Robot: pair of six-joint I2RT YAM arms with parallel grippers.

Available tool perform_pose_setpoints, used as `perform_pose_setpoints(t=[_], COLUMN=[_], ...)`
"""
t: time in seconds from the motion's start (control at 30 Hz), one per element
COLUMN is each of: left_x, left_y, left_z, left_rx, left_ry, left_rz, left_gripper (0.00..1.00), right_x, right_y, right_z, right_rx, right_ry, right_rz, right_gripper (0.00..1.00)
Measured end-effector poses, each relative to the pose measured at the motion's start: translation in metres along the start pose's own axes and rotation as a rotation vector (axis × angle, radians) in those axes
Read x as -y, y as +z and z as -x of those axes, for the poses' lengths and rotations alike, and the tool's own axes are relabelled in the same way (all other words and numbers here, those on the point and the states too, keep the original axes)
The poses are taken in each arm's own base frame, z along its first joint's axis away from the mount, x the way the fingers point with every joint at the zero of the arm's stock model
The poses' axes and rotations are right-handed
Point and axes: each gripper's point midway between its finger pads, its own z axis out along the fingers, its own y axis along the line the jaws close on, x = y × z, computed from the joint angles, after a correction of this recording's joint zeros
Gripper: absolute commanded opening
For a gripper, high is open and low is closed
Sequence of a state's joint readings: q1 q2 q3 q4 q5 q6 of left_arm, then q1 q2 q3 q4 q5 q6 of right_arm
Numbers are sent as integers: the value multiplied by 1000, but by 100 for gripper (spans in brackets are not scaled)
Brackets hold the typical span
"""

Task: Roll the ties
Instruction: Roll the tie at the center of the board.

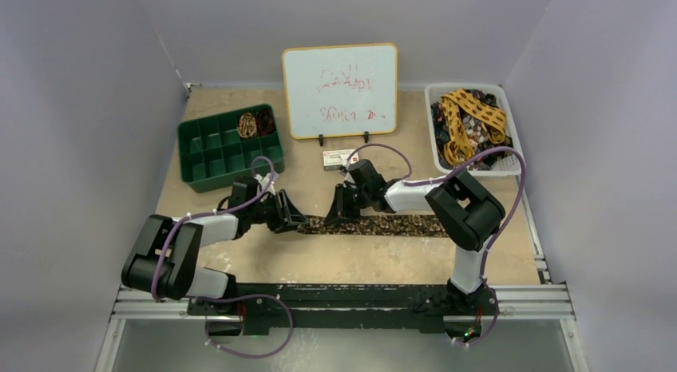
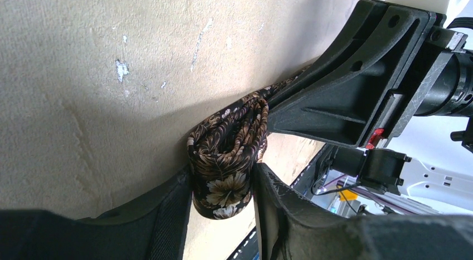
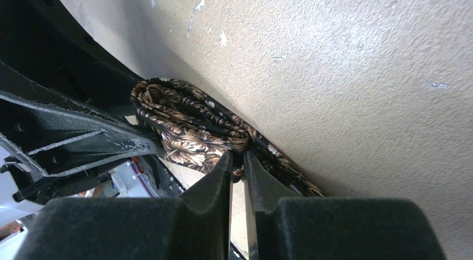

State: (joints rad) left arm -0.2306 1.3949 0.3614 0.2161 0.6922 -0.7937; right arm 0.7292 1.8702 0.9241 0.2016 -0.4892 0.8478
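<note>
1. Tray (image 1: 195,160) (green, partitioned), far left. Two coiled ties sit side by side in a far corner. This is evidently where finished rolls go.
2. Left gripper (image 2: 223,173). It is closed on the roll (image 2: 226,154) at the tie's left end, with one finger against each flat side and the coil standing on edge. Judged purpose: to stop the turns springing loose.
3. Tie (image 1: 383,225) (brown, leafy print). It lies flat on the table (image 1: 359,260) between the arms, and its free length runs straight off to the right. It is probably laid straight so that it winds on evenly.
4. Right gripper (image 3: 237,155). It is just beside the roll, with its fingers almost together, and it nips a thin fold of the tie where the fabric leaves the coil. Judged purpose: to hold that layer taut for the next turn.
5. Board (image 1: 340,90) and box (image 1: 338,157), behind centre. Both are well apart from the work and play no part in it.
6. Basket (image 1: 432,91), far right. Loose ties (image 1: 471,120) (mustard spotted over dark patterned) are heaped inside and not yet rolled. Most of the task is judged outstanding.
</note>
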Motion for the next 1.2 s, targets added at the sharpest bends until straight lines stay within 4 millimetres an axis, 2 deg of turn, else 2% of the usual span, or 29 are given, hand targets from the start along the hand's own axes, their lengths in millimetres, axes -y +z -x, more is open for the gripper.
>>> perform_pose_setpoints(t=[0.13,0.27,0.43,0.57,0.7,0.87,1.0,1.2], left_x=[0,2,6,16,30,23,20,29], left_y=[0,0,-1,-6,-14,-25,-38,-49], left_z=[0,-2,-4,-1,11,17,17,25], left_rx=[-1,-6,-18,-10,31,55,52,53], left_ry=[1,6,22,77,145,189,254,395], left_rz=[-1,-6,7,74,155,332,483,667], left_gripper=[28,13,0,0,0,0,0,0], right_x=[0,0,-1,-4,-23,-44,-38,-24], right_y=[0,0,0,-12,-34,-53,-59,-65], right_z=[0,0,-2,-4,7,21,23,26], right_rx=[0,0,-4,-1,48,116,138,173], right_ry=[1,1,-1,-18,-75,-134,-136,-121], right_rz=[-1,-1,0,-23,-25,-16,-63,-146], right_gripper=[14,15,30,40,42,44,46,49])
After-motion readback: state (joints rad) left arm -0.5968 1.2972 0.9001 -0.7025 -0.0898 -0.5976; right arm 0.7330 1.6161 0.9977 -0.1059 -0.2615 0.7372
